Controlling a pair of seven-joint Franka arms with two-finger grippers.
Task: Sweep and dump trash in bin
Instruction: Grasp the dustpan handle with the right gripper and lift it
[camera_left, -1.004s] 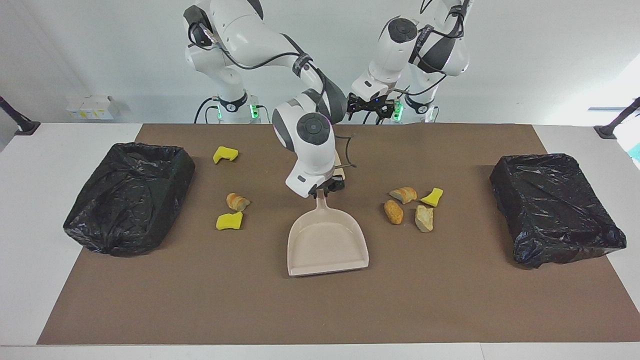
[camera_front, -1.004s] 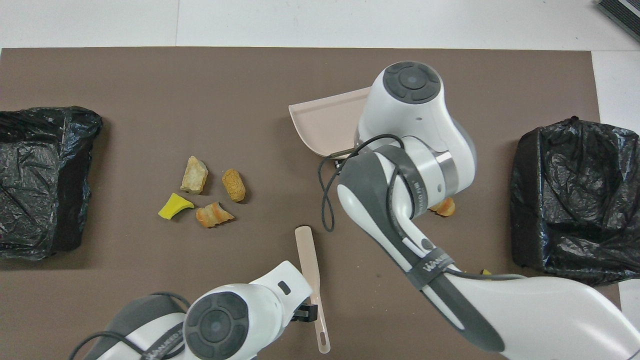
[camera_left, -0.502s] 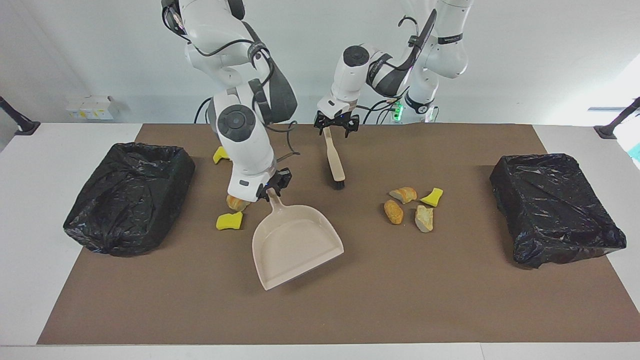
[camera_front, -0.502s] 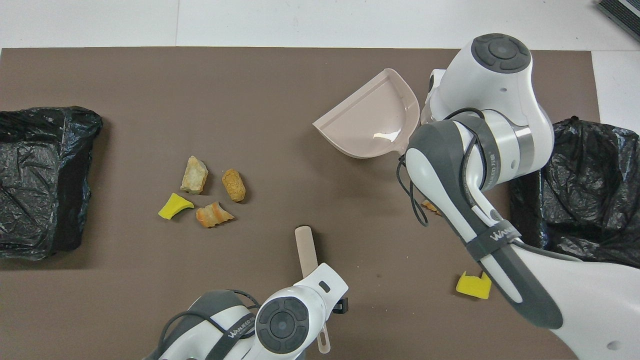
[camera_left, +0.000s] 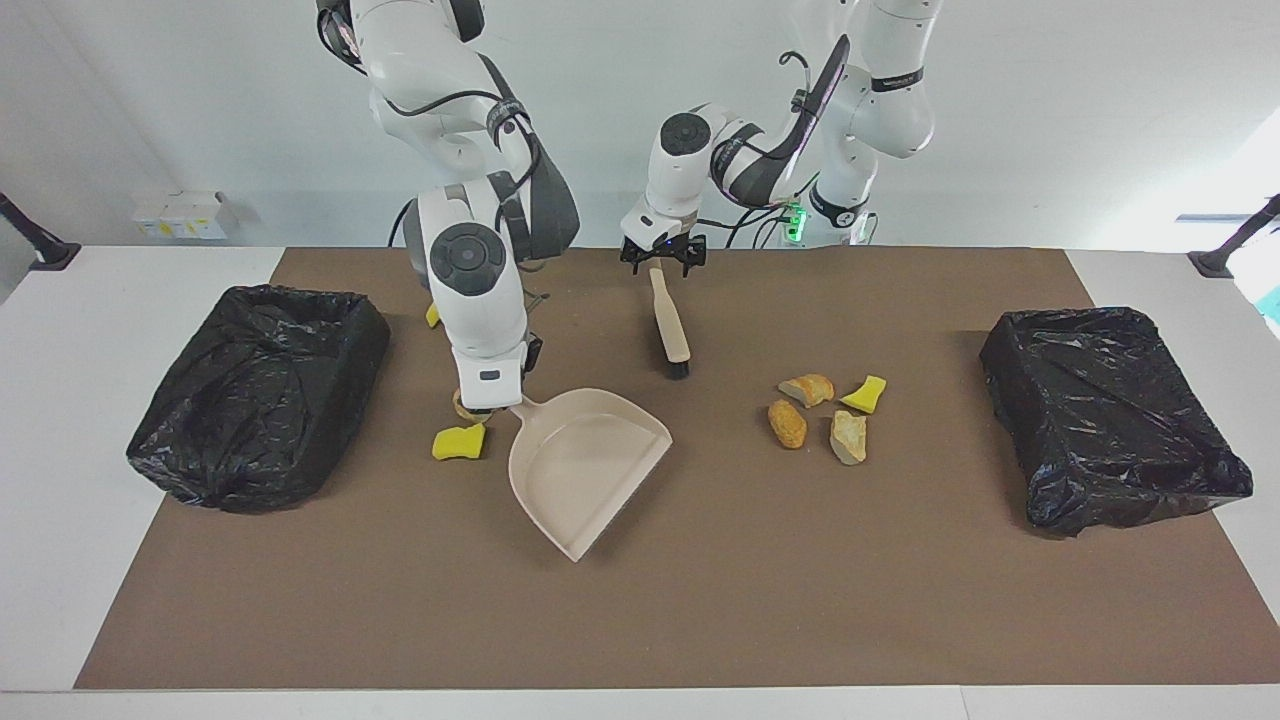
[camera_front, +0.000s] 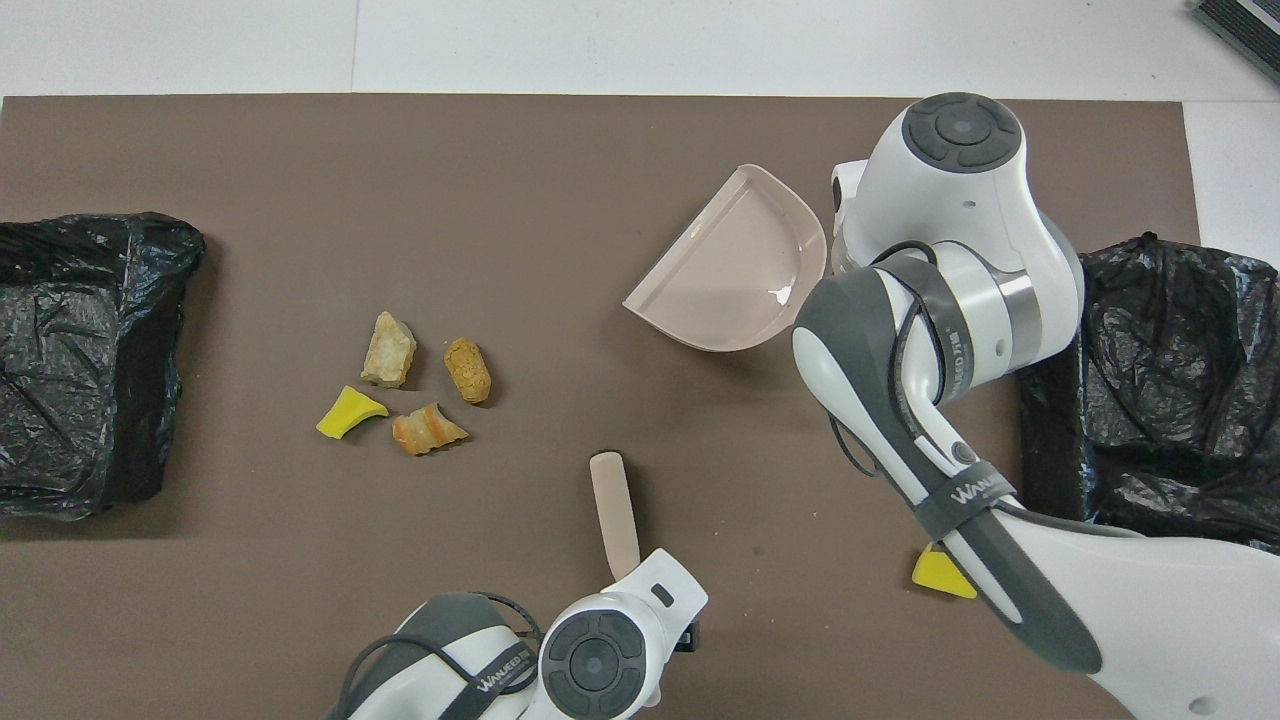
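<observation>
Facing view: a white counter carries a brown mat. The right hand is shut on the handle of a beige dustpan, which is held up above the mat with its mouth turned diagonally, toward the edge farthest from the robots and the left arm's end. Just beside that hand, toward the right arm's end, lie a yellow sponge piece and a bread chunk, half hidden. The left hand, fingers spread wide, sits over the handle tip of a brush lying near the robots' edge; whether it touches the handle cannot be told. A cluster of three bread chunks and one sponge piece lies toward the left arm's end. Black-lined bins stand at both ends: one at the right arm's end, one at the left arm's.

Overhead view: the dustpan shows beside the right arm's wrist. The cluster lies well apart from it. The brush handle runs under the left arm. Another sponge piece peeks out near the robots' edge.
</observation>
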